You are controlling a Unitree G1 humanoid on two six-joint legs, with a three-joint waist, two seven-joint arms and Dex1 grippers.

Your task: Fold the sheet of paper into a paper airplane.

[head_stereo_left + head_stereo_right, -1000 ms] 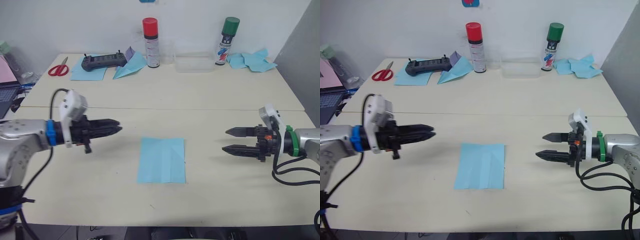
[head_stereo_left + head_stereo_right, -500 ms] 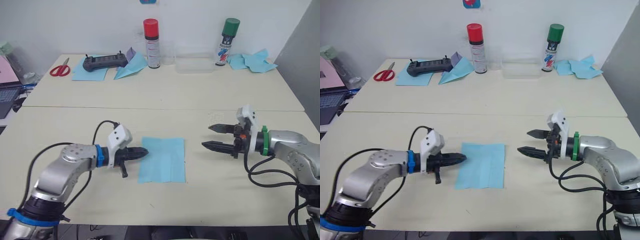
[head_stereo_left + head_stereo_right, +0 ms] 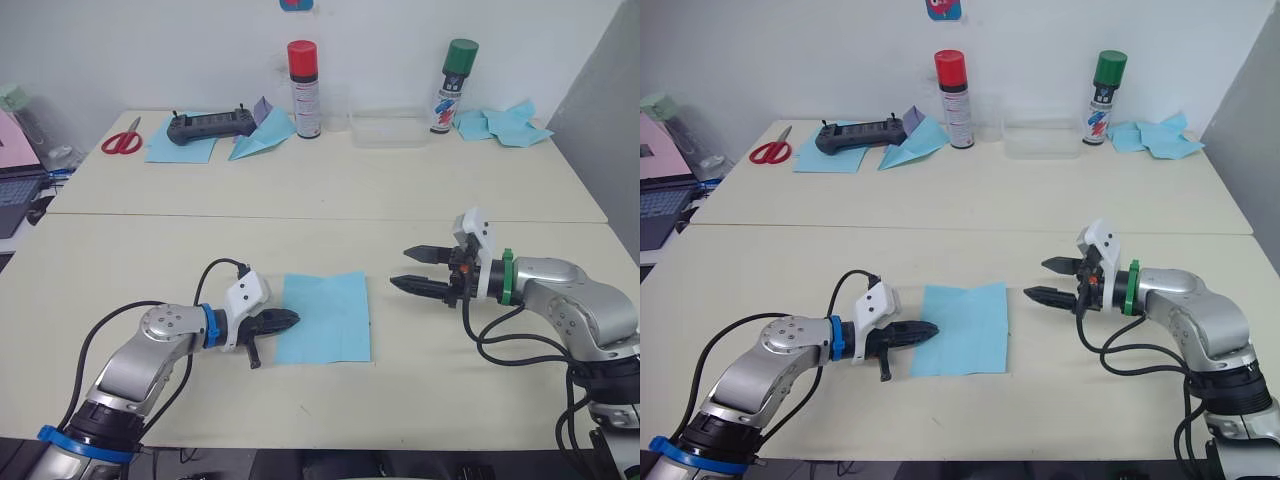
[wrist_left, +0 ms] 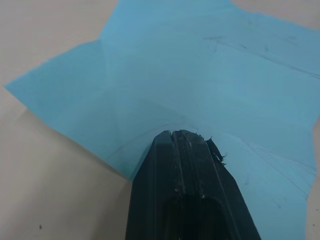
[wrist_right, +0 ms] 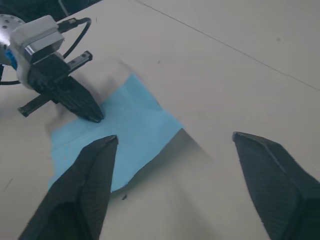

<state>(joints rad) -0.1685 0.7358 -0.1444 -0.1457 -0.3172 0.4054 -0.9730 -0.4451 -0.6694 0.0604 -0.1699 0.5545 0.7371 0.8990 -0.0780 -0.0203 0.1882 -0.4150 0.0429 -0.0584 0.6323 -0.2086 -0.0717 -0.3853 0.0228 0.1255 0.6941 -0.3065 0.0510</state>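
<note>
The sheet of paper (image 3: 328, 315) is a light-blue creased rectangle lying flat near the table's front middle. My left gripper (image 3: 292, 320) is shut, and its tips rest on the sheet's left edge. In the left wrist view the closed fingers (image 4: 181, 150) press down on the paper (image 4: 215, 75). My right gripper (image 3: 399, 268) is open and hovers just off the sheet's upper right corner, pointing at it without touching. In the right wrist view the sheet (image 5: 125, 135) lies beyond the spread fingers (image 5: 87, 180), with the left gripper (image 5: 95, 116) on its far edge.
Along the table's back stand a red-capped spray can (image 3: 302, 72), a green-capped spray can (image 3: 458, 70) and a clear container (image 3: 388, 128). A black controller (image 3: 205, 125), scissors (image 3: 118, 137), a slim paper dart (image 3: 258, 133) and crumpled blue scraps (image 3: 505, 122) also lie there.
My left gripper has dropped and swung right from above the table onto the sheet's left edge. My right gripper has moved left, close to the sheet's right corner, staying open.
</note>
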